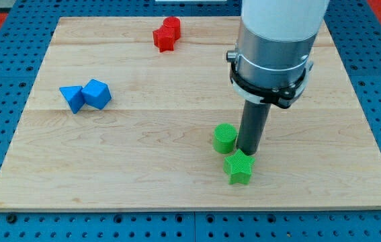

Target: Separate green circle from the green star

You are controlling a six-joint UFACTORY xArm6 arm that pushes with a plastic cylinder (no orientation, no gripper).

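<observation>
- The wooden board [177,175] carries three pairs of blocks. The pair that matters sits toward the view's bottom, right of centre.
- My arm [274,47] comes down from the view's top right and hides the board behind it.
- The green circle [224,137] stands just to the view's left of my tip [248,152]. The green star [238,167] lies just below the tip, very near the circle.
- Risk: the tip sits in the corner between both blocks, so a push toward the view's left could catch the star as well and drag the two along together.
- Risk: an off-centre push may let the round block roll aside and slip off the rod.
- There are no fingers to open or close. The rod holds nothing; it seems to touch the circle's right side, though I cannot be sure from this angle.
</observation>
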